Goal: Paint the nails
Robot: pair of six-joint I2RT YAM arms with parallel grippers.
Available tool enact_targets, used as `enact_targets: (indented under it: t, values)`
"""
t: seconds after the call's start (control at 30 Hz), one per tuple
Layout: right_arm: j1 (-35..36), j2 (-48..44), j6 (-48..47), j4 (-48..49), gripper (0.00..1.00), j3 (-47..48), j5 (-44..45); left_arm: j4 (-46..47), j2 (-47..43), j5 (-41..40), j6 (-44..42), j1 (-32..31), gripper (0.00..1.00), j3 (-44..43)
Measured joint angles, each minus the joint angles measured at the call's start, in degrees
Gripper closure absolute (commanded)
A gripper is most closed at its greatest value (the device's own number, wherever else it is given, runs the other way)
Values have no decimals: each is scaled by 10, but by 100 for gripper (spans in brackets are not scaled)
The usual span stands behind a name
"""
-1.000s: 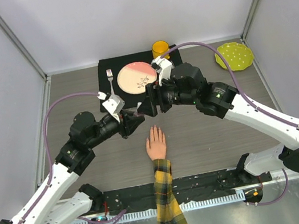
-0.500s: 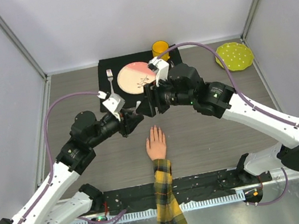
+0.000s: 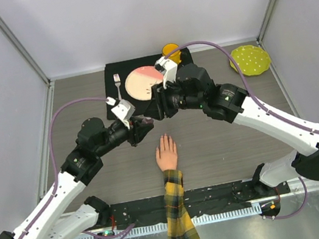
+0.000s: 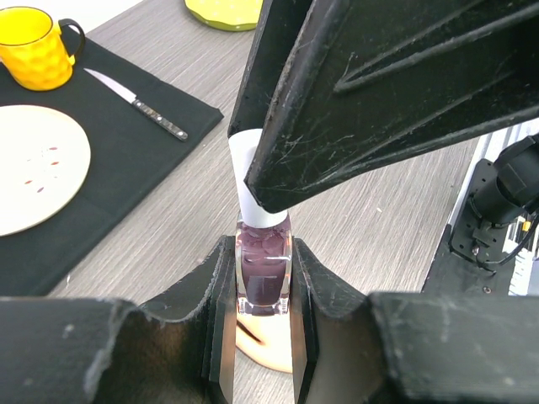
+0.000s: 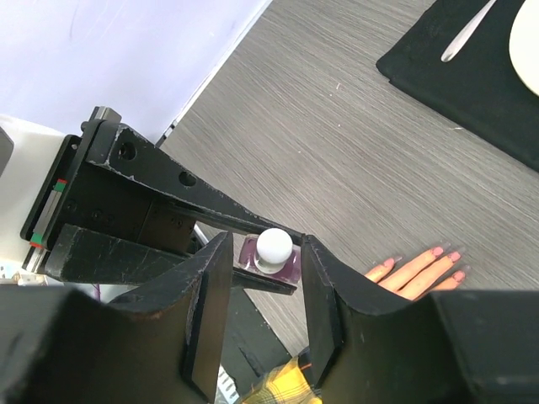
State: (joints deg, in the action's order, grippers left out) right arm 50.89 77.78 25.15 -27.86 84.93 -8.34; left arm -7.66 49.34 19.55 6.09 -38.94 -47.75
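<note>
My left gripper (image 4: 263, 252) is shut on a small purple polish bottle (image 4: 264, 269) and holds it upright above the table. The bottle's white cap (image 5: 274, 247) sits between the jaws of my right gripper (image 5: 265, 244), which stand open with a narrow gap on each side. In the left wrist view a right finger (image 4: 379, 84) hides most of the cap (image 4: 240, 172). The mannequin hand (image 3: 167, 153) lies palm down in its plaid sleeve (image 3: 180, 227). Its pink nails (image 5: 436, 251) point toward the back of the table. Both grippers, left (image 3: 142, 125) and right (image 3: 156, 109), meet just beyond the fingertips.
A black mat (image 3: 132, 68) at the back holds a pink-and-cream plate (image 3: 143, 82), a fork (image 3: 118, 83) and a knife (image 4: 139, 105). A yellow mug (image 3: 170, 49) stands on it. A yellow-green dotted plate (image 3: 250, 59) lies at the back right.
My right gripper has moved left over the bottle, and its jaws have narrowed around the white cap. The left gripper has stayed in place with the bottle.
</note>
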Motion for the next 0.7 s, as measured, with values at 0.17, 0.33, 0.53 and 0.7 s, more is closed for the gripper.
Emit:
enact_targets:
  t: [0.17, 0.33, 0.53, 0.7]
  values:
    - [0, 2, -2, -4, 58, 1, -6, -4, 0, 0, -6, 0, 100, 0]
    - [0, 7, -8, -10, 59, 1, -19, -5, 0, 0, -7, 0, 100, 0]
    - [0, 14, -12, -13, 64, 2, -24, -5, 0, 6, -8, 0, 100, 0]
    - [0, 24, -16, -15, 66, 11, -27, -9, -1, 13, -13, 0, 100, 0]
